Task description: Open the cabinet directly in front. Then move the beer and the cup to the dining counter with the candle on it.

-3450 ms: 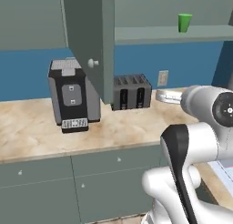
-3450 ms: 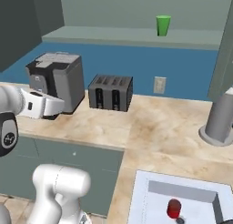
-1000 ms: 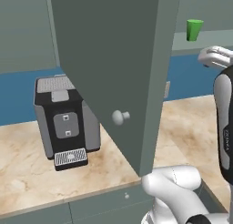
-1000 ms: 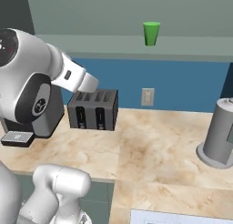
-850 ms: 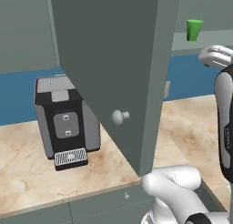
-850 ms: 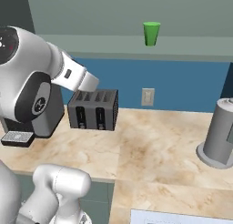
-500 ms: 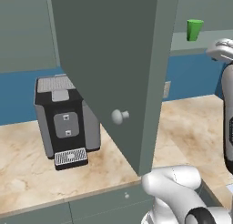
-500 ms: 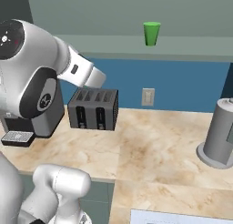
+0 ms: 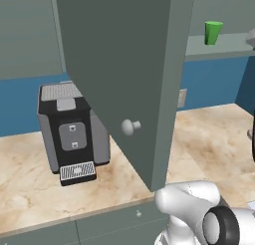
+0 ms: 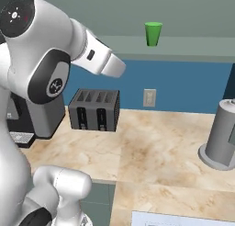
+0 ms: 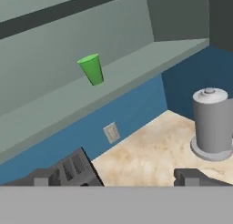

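Cup [image 11: 91,69] stands upright on the cabinet shelf [image 11: 136,68], at about 11 o'clock in hand view, near 1 o'clock in left base view [image 9: 213,32], 12 o'clock in right base view [image 10: 153,34]. Cabinet door [image 9: 124,64] is swung wide open, its pale knob [image 9: 128,126] facing the cam, so judging by that the open step is done & the cup is the pick in hand. Beer can't be found in these views.

End effector [image 11: 113,176]: fingertips [image 11: 43,176] sit wide apart at hand view's bottom edge, nothing between them, well short of the cup.

To do it well: raise & reach toward 11 o'clock till cup sits centred between the fingers, approach level w/ the shelf, not from above — the shelf space looks low. Grip mid-body; it tapers, so too low a hold may let it slip. Keep wrist clear of the open door edge. Toaster [image 10: 94,110] & grey canister [image 10: 222,133] on the counter [image 10: 156,147] sit below the path; lift out before dropping
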{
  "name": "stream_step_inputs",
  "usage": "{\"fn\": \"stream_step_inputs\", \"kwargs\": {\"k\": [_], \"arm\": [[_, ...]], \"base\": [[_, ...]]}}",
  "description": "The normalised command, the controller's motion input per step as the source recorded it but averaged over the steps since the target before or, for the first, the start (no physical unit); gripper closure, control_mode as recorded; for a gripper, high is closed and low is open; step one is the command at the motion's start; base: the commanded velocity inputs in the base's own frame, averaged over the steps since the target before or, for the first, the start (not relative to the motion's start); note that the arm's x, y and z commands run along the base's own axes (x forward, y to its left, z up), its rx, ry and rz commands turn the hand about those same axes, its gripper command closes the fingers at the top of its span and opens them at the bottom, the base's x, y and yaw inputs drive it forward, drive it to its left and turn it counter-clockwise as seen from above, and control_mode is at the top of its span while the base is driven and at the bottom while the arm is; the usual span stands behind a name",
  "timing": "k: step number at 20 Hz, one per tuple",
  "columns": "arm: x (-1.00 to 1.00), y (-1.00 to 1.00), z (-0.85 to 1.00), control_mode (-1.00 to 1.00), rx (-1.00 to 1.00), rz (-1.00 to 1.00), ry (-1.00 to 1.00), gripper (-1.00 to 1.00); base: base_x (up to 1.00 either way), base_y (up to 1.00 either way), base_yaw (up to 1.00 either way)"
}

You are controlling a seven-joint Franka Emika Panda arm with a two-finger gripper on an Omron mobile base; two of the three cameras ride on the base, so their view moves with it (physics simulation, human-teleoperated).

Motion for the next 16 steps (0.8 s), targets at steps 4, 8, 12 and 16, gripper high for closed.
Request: {"fn": "stream_step_inputs", "kwargs": {"k": [4, 8, 12, 16], "arm": [[0.00, -0.48, 0.07, -1.00, 0.00, -0.05, -0.02, -1.00], [0.30, -0.21, 0.00, -1.00, 0.00, 0.00, -0.02, -1.00], [0.46, -0.12, 0.02, -1.00, 0.00, 0.00, 0.00, -1.00], [0.47, -0.06, 0.07, -1.00, 0.00, 0.03, 0.00, -1.00]], "base": [[0.00, 0.00, 0.00], [0.00, 0.00, 0.00], [0.00, 0.00, 0.00], [0.00, 0.00, 0.00]]}}
